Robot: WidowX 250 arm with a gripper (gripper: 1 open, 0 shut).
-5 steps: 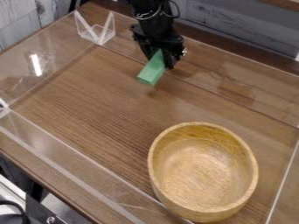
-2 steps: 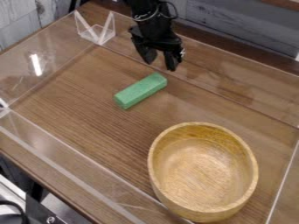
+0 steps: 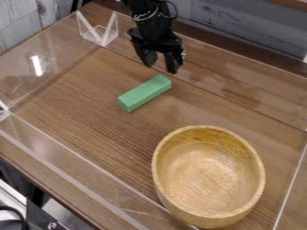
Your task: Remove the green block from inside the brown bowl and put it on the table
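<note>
Camera view, looking down across the bench (image 3: 84, 108) from one corner.

Green block (image 3: 144, 92): lies flat on the bench's wood-grain surface, long axis running diagonally from lower left to upper right. It sits outside the brown bowl (image 3: 209, 174), well apart from it, toward the far side of the bench. Nothing touches it.

Brown bowl: near right corner of the bench, upright, round, thick rim, grain visible inside. Interior empty; only bare wood shows.

Claw (image 3: 160, 59): black, hanging from the arm at the far side, pointing steeply downward. Its fingers are spread wide with clear space between them, and it has hold of nothing. It hovers just above and beyond the upper right end of the green block, apart from it, with a gap of bare bench showing between fingertips and block.

Clear acrylic walls (image 3: 60, 171) border the bench on the near and left sides, catching reflections. A small clear angular piece (image 3: 97, 30) stands at the far left, near the arm.
</note>
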